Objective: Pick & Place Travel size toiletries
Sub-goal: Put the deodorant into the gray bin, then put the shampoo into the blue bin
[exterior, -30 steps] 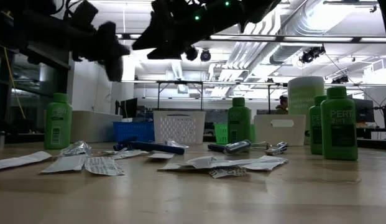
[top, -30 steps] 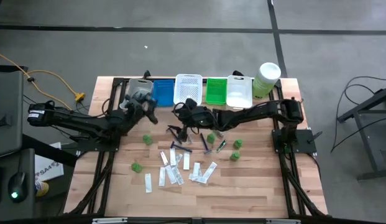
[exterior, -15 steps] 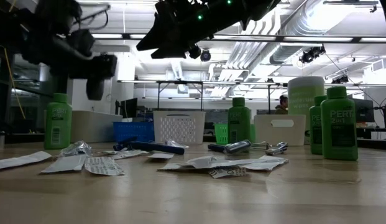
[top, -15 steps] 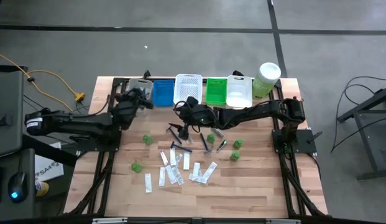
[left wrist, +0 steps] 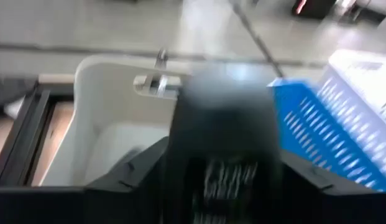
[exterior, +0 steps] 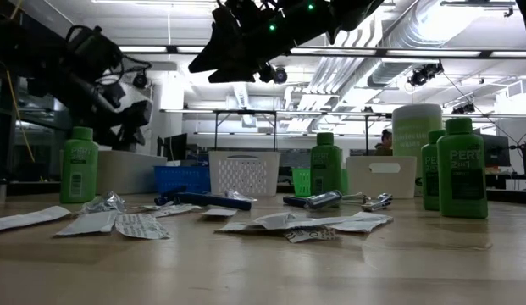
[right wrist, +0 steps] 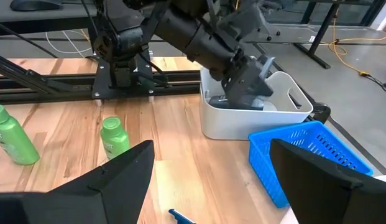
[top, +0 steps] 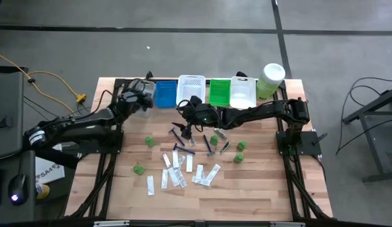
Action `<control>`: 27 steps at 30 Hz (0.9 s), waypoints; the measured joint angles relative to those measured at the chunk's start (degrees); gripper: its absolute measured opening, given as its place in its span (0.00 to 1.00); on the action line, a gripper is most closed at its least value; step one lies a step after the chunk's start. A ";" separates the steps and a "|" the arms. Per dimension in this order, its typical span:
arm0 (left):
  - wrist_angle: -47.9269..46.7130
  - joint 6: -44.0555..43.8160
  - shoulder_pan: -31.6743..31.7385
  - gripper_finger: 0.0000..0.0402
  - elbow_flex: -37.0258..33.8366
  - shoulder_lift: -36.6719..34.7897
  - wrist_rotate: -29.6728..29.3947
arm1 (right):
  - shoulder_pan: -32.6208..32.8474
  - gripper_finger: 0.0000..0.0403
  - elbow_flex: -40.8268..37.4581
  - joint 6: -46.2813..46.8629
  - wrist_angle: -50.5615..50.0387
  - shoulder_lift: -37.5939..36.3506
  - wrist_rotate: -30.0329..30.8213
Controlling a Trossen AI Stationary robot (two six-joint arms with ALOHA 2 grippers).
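Note:
My left gripper (top: pixel 141 99) hangs over the pale, clear-walled basket (right wrist: pixel 286 87) at the left end of the basket row, opening around a dark grey oval piece (left wrist: pixel 225 130). My right gripper (top: pixel 184 128) hovers open above the scattered toiletries near the table's middle. Small green bottles (top: pixel 149 142) (top: pixel 214 139) (top: pixel 238 157) stand upright on the wood. Thin dark razors (top: pixel 180 134) and flat white sachets (top: pixel 175 171) lie flat around them. In the right wrist view, two green bottles (right wrist: pixel 115 135) show near the pale basket. My left gripper is letting go of the dark grey oval piece (left wrist: pixel 229 106) between its two fingers, slanting down from the near left side. The piece is lifted clear, above the inside of the pale basket (left wrist: pixel 112 134). Blur hides which part of the piece the fingers are on.
Blue (top: pixel 165 93), white (top: pixel 190 88), green (top: pixel 219 92) and another white basket (top: pixel 243 93) stand in a row along the far edge. A big pale-green canister (top: pixel 270 79) is at the row's right end. Bare wood lies toward the near edge.
My left gripper has swung toward the far edge and come down over the pale basket, carrying the dark grey piece with it and now opening. My right gripper has kept nearly still above the razors.

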 joint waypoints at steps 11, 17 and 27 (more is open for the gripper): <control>-9.04 0.89 2.24 0.71 5.88 0.01 5.71 | 0.04 0.78 0.00 0.07 -1.06 0.04 0.00; -22.65 1.40 2.24 0.72 13.70 -0.01 10.16 | 0.07 0.78 -0.02 2.53 -4.20 0.09 0.12; -35.02 -2.59 -7.47 0.72 15.24 -5.11 12.34 | 0.34 0.78 -0.07 4.12 -11.61 -3.70 1.93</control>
